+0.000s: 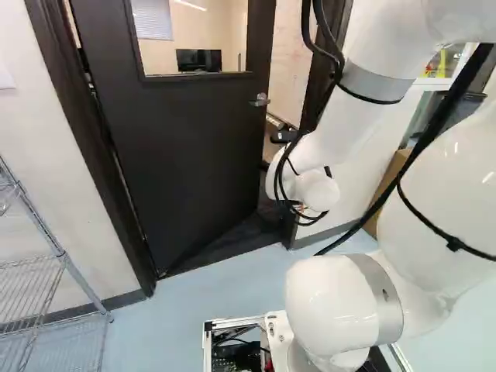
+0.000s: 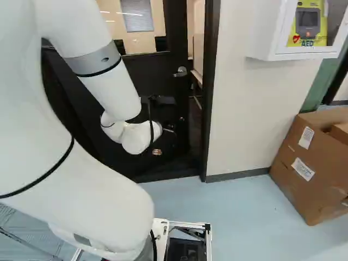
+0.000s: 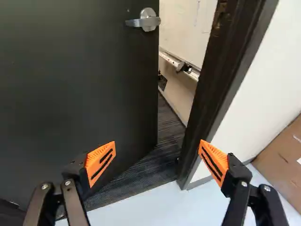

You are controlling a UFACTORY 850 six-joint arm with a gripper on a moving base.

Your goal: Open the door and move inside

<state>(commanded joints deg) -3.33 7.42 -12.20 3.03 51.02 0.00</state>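
Observation:
The dark door (image 1: 186, 147) stands partly open, swung away into the room beyond; its lever handle (image 1: 261, 101) is on the free edge. My gripper (image 2: 166, 130) is partly hidden by the wrist in the right base view, low before the door. In the wrist view the gripper (image 3: 157, 153) has its fingers wide apart with nothing between them. One orange pad shows against the door (image 3: 84, 94), the other against the foot of the dark door frame (image 3: 211, 89). The silver handle (image 3: 148, 20) lies farther ahead, clear of the fingers. The gap lies between door edge and frame.
A wire shelf (image 1: 58, 256) stands left of the doorway. To its right are a wall with a white AED cabinet (image 2: 298, 32) and a cardboard box (image 2: 312, 166) on the floor. Dark flooring (image 3: 162, 150) shows through the gap, with a rail (image 3: 176, 63) along the wall beyond.

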